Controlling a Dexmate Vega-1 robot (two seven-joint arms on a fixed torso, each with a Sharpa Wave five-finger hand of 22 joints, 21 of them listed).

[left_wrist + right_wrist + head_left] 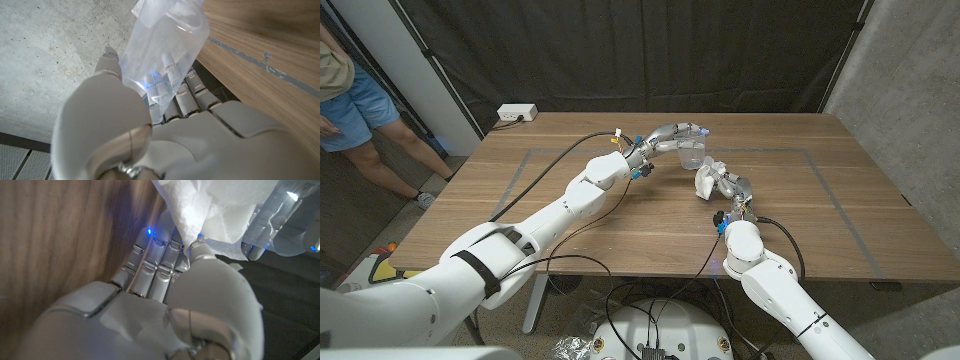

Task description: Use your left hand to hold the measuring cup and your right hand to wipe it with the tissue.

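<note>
Wooden bench (620, 215) under me, black curtain behind, concrete wall on my right. Power strip (517, 113) sits at the far left corner. Person in blue shorts (355, 110) stands off the bench's left side.

Left hand (670, 137) is out over the bench's far middle, fingers (172, 67) clamped around the cup (692, 152). Cup is clear plastic, held off the bench; in the left wrist view it (162, 45) sits between thumb and fingers, which show through its wall.

Right hand (725, 183) is just right of the cup, nearer me. Its fingers (155, 255) and thumb pinch the tissue (706, 180), a white crumpled wad. In the right wrist view the tissue (220, 210) lies right beside the cup (270, 217); can't tell if they touch.

Cables trail from both wrists across the bench.
</note>
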